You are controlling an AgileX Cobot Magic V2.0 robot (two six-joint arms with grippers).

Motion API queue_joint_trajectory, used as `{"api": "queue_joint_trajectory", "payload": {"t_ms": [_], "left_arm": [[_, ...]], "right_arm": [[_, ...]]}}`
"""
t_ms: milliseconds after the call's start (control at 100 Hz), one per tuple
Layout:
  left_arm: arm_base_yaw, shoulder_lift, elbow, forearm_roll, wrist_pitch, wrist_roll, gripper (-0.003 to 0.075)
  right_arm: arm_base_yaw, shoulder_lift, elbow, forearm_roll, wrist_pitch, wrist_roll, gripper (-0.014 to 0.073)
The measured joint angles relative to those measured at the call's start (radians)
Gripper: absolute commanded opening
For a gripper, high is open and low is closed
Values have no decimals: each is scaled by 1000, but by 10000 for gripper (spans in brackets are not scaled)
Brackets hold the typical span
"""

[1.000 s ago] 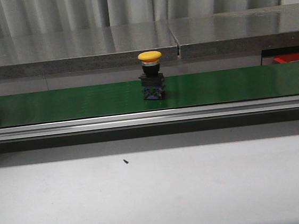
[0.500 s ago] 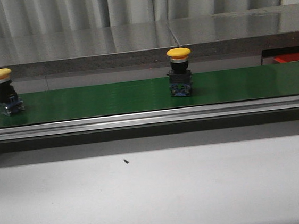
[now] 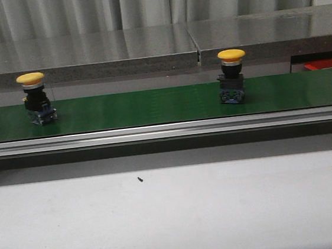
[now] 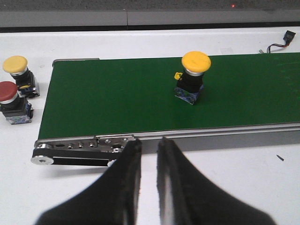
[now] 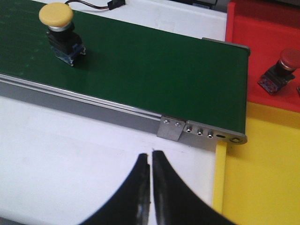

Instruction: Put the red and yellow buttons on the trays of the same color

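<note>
While the left arm is moving and the right arm is nearly still, nothing is gripped: left gripper (image 4: pixel 149 154) fingers are slightly apart, right gripper (image 5: pixel 150 161) fingers are nearly together, both empty. Two yellow buttons are seen upright on the green belt (image 3: pixel 152 107): the far button (image 3: pixel 35 99) toward the left, the near button (image 3: pixel 232 76) right of centre. A red button (image 5: pixel 280 69) is already seated on the red tray (image 5: pixel 262 42). The yellow tray (image 5: pixel 262 178) is shown bare where visible. Two more buttons, yellow (image 4: pixel 18 75) and red (image 4: pixel 12 102), are left unsorted beside the belt's left end. Most sorting is judged outstanding.
</note>
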Motion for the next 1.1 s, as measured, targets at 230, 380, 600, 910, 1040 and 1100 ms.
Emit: {"api": "queue_joint_trajectory", "payload": {"t_ms": [230,380,600,910,1040,1100], "left_arm": [[0,0,12,0,-4,0,-19],[0,18,12,-4,-5,0,-19],[0,47,12,-4,-9,0,-19],[0,63,12,-6,-14,0,-19],[0,63,12,-6,-14,0,-19],[0,63,12,-6,-14,0,-19]], "right_arm": [[0,57,-96,0,93,0,630],[0,213,-222,0,150,0,622],[0,504,-382,0,161,0,622],[32,786,-577,0,181,0,622],[54,871,-654,0,183,0,622],[59,907,-686,0,183,0,618]]}}
